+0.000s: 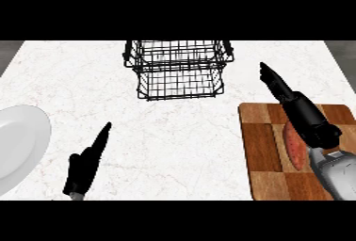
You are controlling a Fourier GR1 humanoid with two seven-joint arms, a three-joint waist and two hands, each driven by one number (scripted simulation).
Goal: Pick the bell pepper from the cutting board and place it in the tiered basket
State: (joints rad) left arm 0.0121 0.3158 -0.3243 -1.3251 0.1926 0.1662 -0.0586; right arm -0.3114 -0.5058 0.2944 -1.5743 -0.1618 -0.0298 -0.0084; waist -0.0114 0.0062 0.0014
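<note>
Reaching over the checkered wooden cutting board (268,141), the right robot hand (306,117) is hovering with fingers straight above the red bell pepper (295,148), lining up a grasp. The black wire tiered basket (179,68) is waiting farther back on the white marble desk (181,136); the left robot hand (84,167) is resting open.

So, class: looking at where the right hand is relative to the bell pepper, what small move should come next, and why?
Probably lower the right hand onto the bell pepper and curl its fingers round it: the hand is open above the cutting board, the pepper lies ungrasped beneath the wrist, and the tiered basket holds nothing visible.
</note>
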